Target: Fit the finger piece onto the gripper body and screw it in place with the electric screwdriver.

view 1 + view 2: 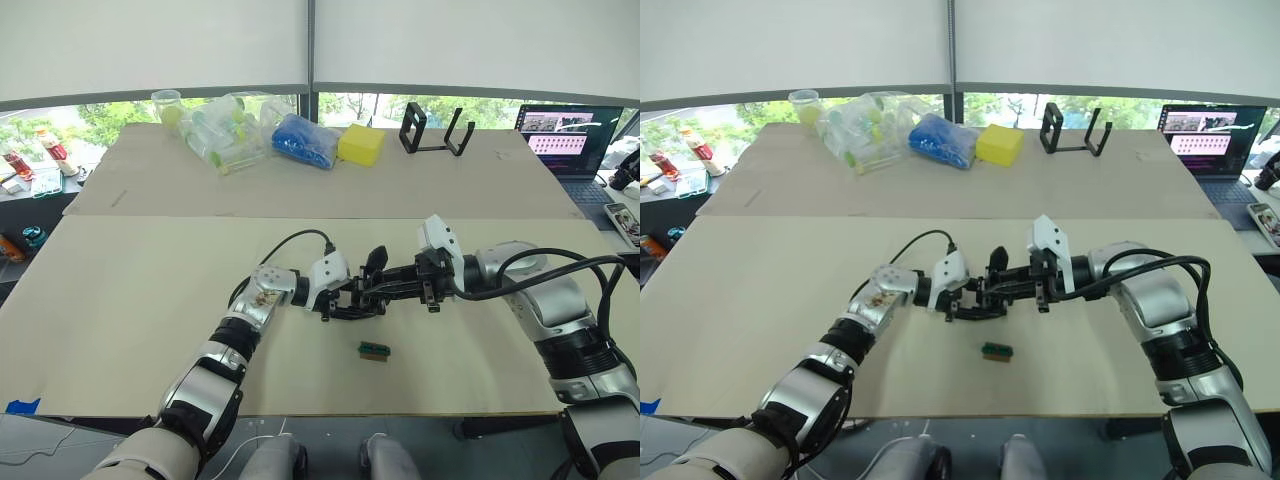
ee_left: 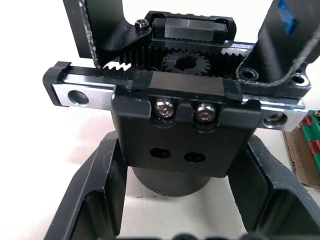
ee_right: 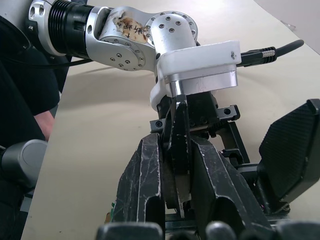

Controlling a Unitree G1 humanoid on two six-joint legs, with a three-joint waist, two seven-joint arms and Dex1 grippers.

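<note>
I've got the left gripper (image 1: 352,306) clamped round the body (image 2: 182,135) mid-table and the right gripper (image 3: 175,165) pinching what looks like the finger piece (image 3: 176,150) over it — any misalignment and it slips off.

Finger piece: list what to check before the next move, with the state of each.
1. Left gripper grips the body: ok, it sits between the fingers.
2. Right gripper grips the finger piece: ok, clamped between both fingers.
3. Finger piece seated on the body: cannot tell, the joint is hidden.
4. Free screw holes on the body: ok, two are empty below two fitted screws.
5. Green block out of the way: ok, it lies on the table apart from both grippers.
</note>
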